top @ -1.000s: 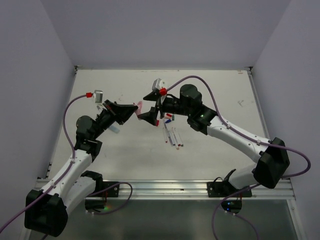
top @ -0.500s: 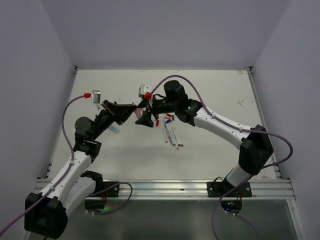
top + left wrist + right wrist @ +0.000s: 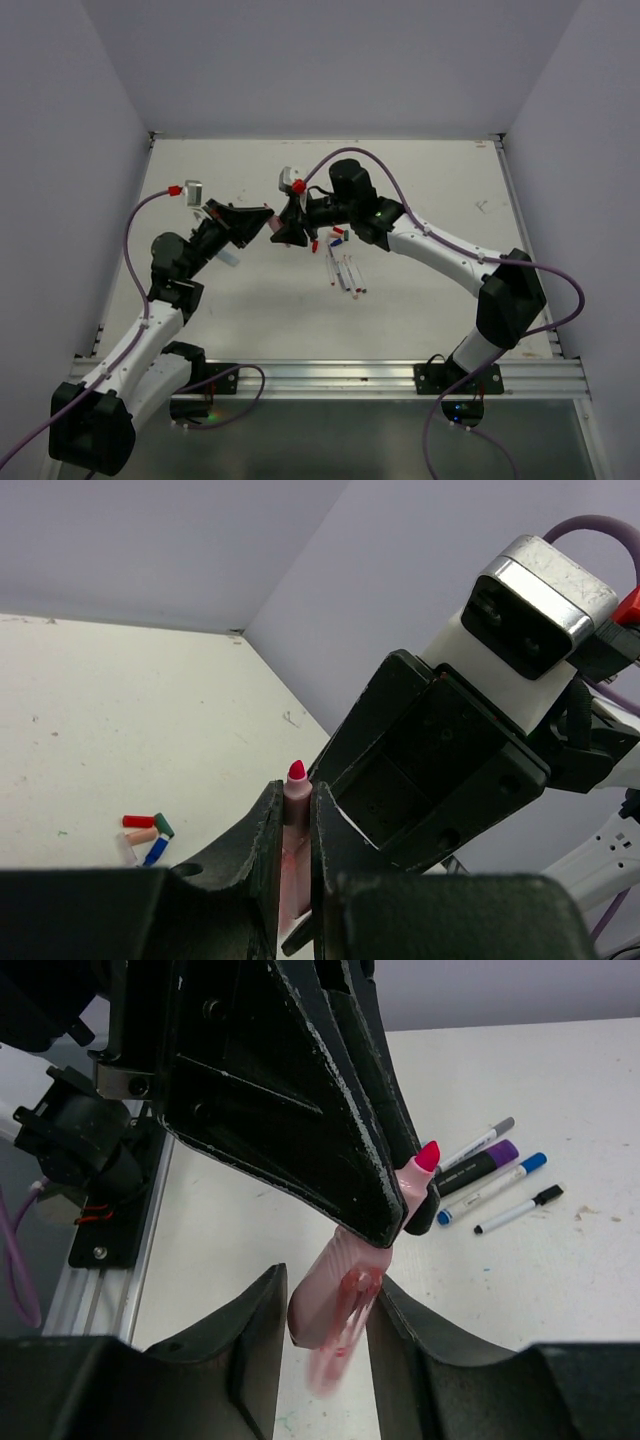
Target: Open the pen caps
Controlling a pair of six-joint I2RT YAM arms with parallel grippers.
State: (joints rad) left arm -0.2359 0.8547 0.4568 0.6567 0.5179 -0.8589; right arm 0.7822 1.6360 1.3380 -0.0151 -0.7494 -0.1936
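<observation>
My left gripper [image 3: 266, 224] is raised over the table and shut on a pink highlighter [image 3: 296, 785], whose bare pink tip [image 3: 297, 770] pokes out past the fingertips. My right gripper [image 3: 285, 229] meets it head-on. In the right wrist view the highlighter's other end [image 3: 340, 1295], with a blurred translucent pink-red part, sits between my right fingers [image 3: 255, 1350], which are still closing on it. Loose pen caps [image 3: 145, 830], red, pink, green and blue, lie on the table below.
Several pens and markers [image 3: 490, 1175] lie side by side on the white table [image 3: 430, 190], also seen from above as a small row [image 3: 345, 272]. The left arm's fingers [image 3: 300, 1110] fill the top of the right wrist view. Grey walls enclose the table.
The right arm swung left up to the left gripper, and its jaws narrowed round the highlighter's free end. The left arm held still with the highlighter.
</observation>
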